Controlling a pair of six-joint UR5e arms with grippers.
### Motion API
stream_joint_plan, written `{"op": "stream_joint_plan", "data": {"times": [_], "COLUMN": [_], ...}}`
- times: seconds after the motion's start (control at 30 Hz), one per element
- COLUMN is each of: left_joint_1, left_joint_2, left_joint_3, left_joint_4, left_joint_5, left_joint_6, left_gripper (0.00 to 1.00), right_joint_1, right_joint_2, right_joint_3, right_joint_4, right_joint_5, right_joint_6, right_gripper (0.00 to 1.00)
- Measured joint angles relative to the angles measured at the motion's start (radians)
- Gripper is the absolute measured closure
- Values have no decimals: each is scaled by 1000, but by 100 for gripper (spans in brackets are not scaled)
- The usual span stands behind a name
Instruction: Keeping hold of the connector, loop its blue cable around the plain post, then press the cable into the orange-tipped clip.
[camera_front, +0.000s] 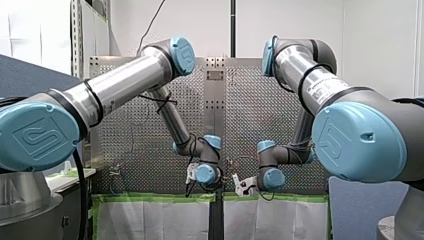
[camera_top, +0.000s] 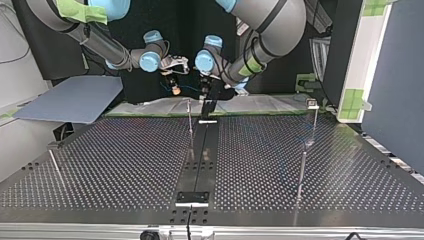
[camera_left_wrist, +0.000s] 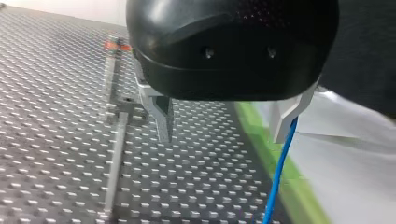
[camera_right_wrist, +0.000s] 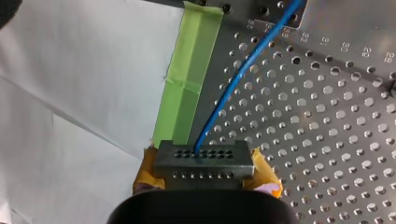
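Right wrist view: my right pincer is clamped, yellow pads on either side, on the dark multi-hole connector. Its blue cable runs out over the perforated worktop beside a green tape strip. In the left wrist view my left pincer holds its metal fingers apart above the worktop, and the cable hangs past one fingertip.
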Motion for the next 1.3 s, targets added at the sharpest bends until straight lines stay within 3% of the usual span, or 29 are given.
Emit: {"op": "stream_joint_plan", "data": {"times": [0.33,0.53,0.77,0.97,1.3], "left_joint_1": [9,19,39,56,45], "left_joint_2": [-13,-13,-8,32,113], "left_joint_3": [7,21,63,64,27], "left_joint_4": [-14,-27,-85,-145,-228], "left_joint_5": [-3,24,48,48,52], "left_joint_6": [-2,-49,-91,-96,-128], "left_gripper": [0,0,0,0,0], "right_joint_1": [-6,-7,-10,-13,-9], "right_joint_2": [0,0,0,0,0], "right_joint_3": [-1,-1,-1,-1,-1], "right_joint_4": [-8,-10,-18,-26,-32], "right_joint_5": [6,8,57,91,98], "right_joint_6": [0,0,1,-7,-15], "right_gripper": [100,100,100,100,100]}}
